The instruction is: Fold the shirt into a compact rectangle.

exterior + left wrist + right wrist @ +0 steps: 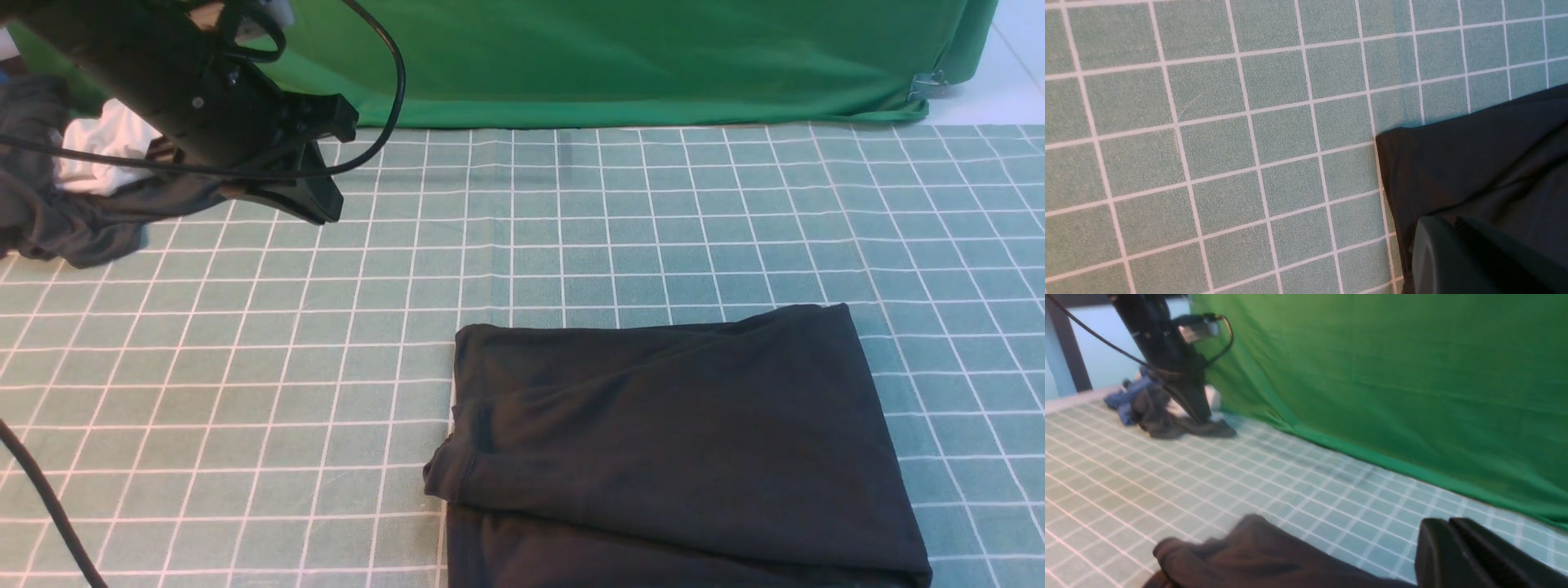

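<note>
Green checked tablecloth covers the whole work surface, green backdrop hangs along its far edge. The shirt lies folded into a rough rectangle on the cloth's near part, right of its middle, nearest edge cut off by the frame; plain black side up, layers overlapping, one fold corner sticking out on its left side. Dark grey garment bunched with a white cloth sits at the tablecloth's far left corner, well apart from the shirt.

Left gripper hangs above the tablecloth far left, beside the grey garment, well apart from the shirt, fingers clenched together, nothing held. In its wrist view the closed fingertips overlap the shirt's corner in the picture, no contact.

Right gripper shows only in its own wrist view, jaws pressed shut and empty, raised just beside the shirt, fabric edge below it.
</note>
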